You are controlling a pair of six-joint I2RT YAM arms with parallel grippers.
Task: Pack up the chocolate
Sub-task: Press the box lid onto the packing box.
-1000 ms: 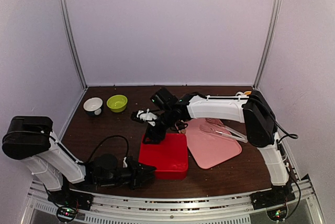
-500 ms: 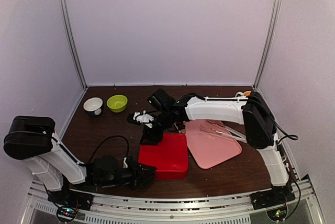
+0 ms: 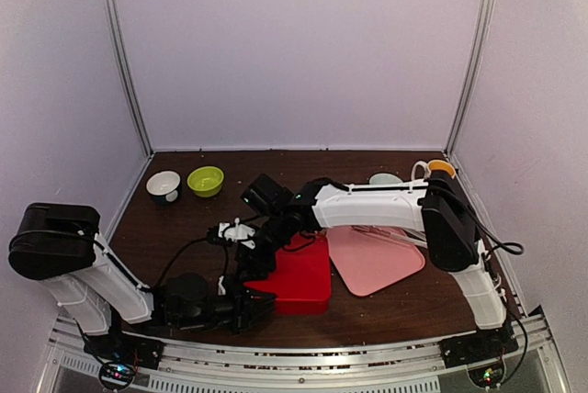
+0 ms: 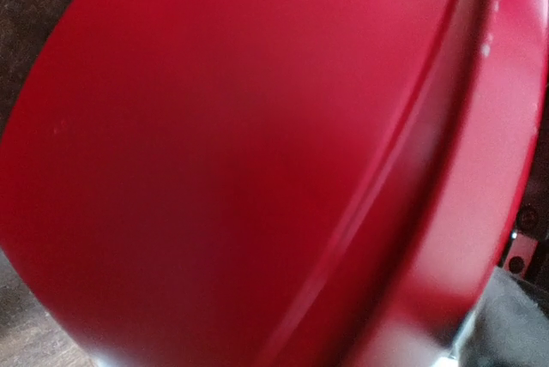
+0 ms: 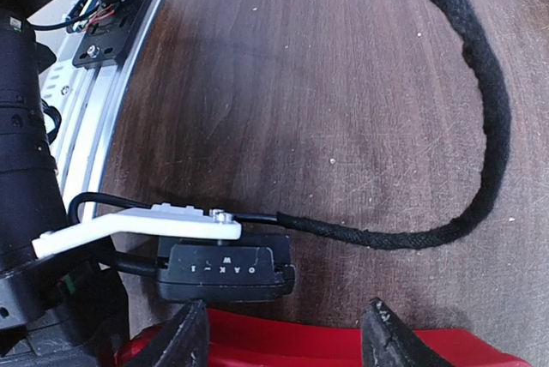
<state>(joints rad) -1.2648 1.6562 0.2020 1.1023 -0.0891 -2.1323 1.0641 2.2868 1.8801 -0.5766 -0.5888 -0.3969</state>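
Observation:
No chocolate shows in any view. A red box (image 3: 299, 275) sits at the front middle of the table. My right gripper (image 3: 246, 261) reaches across to the box's left edge. In the right wrist view it (image 5: 283, 339) is open, with its two fingertips (image 5: 184, 334) spread over the box's red rim (image 5: 283, 345). My left gripper (image 3: 250, 305) lies low at the box's front left corner. The left wrist view is filled by the blurred red box wall (image 4: 257, 161), and no fingers show there.
A pink tray (image 3: 372, 263) lies right of the red box. A white bowl (image 3: 163, 185) and a green bowl (image 3: 206, 180) stand at the back left. A pale bowl (image 3: 384, 178) stands at the back right. The left wrist camera (image 5: 223, 271) and its black cable (image 5: 485, 118) lie before my right gripper.
My right arm has swung left and nearer, from the red box's far left corner down along its left edge. The pale bowl at the back right is now uncovered. The left arm stays put.

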